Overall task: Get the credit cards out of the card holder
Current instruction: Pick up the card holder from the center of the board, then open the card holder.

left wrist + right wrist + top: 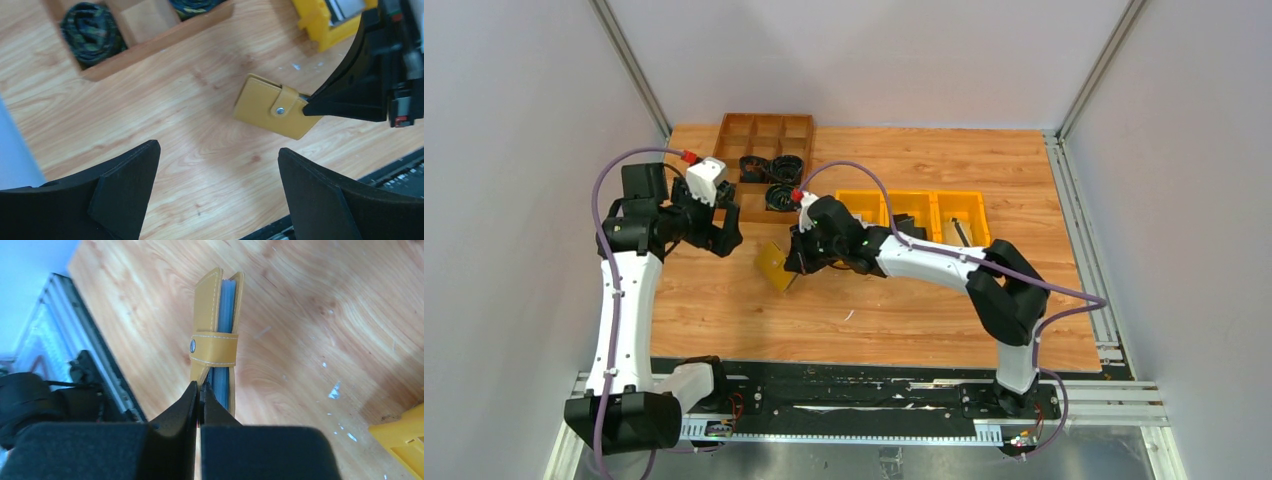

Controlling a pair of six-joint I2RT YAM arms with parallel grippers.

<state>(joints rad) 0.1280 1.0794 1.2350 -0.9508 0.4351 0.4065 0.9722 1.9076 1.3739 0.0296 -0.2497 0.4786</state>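
Wooden bench with yellow bins at the back; near its middle the card holder is pinched at its strap-side edge by the right end effector, closed tight on one yellow cover, probably to steady it for undoing the snap; strap fastened, blue sleeves showing between the covers; right arm stretches low toward the left; left end effector hovers near, wide open and empty, angled down at the holder.

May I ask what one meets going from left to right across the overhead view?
Left arm's open black hand → small mustard-yellow folding card holder → row of bright yellow plastic bins.
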